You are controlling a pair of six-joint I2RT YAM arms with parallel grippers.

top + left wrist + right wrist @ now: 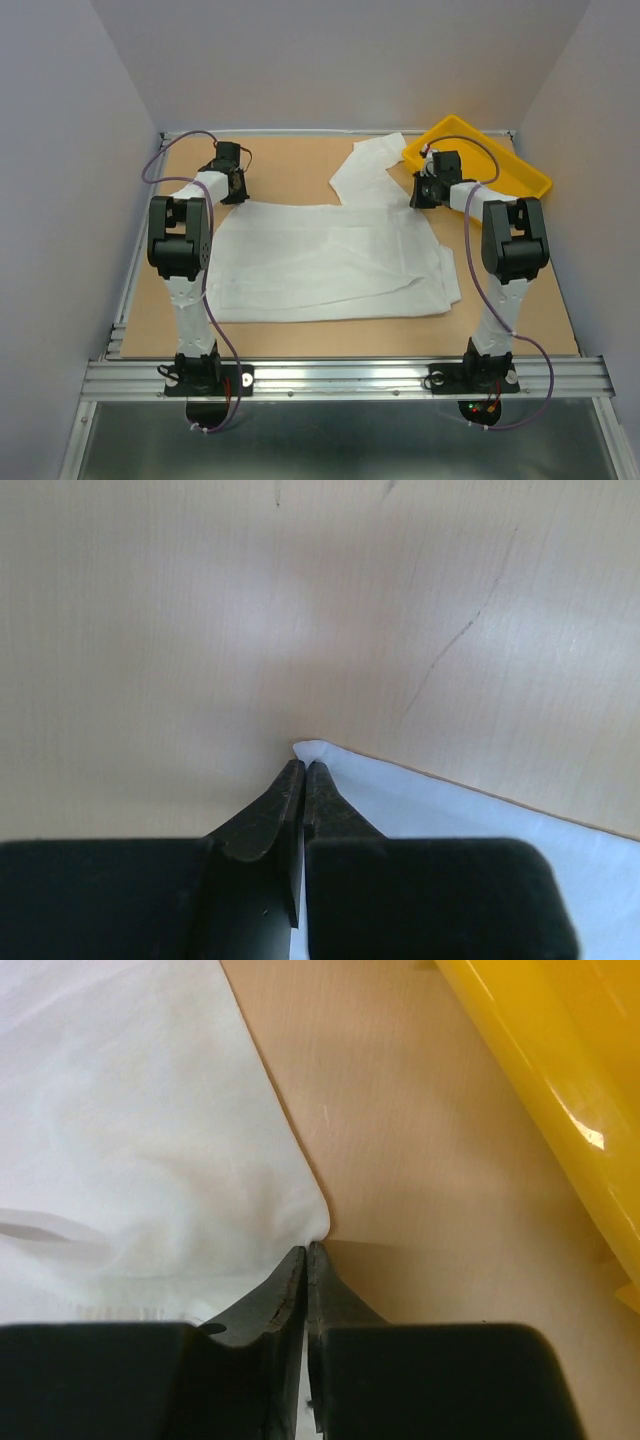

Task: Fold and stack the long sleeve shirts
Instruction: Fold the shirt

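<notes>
The left end effector (303, 767) has two black, pointy fingers pressed shut, and they pinch the far left corner of the shirt (330, 262). The shirt is thin, soft and white. It lies flat with some wrinkles in the middle of the smooth, light brown wooden counter (285, 165), between the two arms. One long sleeve sticks out toward the back right. The right end effector (305, 1250) is pressed shut too, and it pinches the shirt's far right corner, where the cloth bunches up a little. Just right of it sits a shiny yellow plastic tray (520, 172), long with low walls. The sleeve end reaches up to the tray's left corner
</notes>
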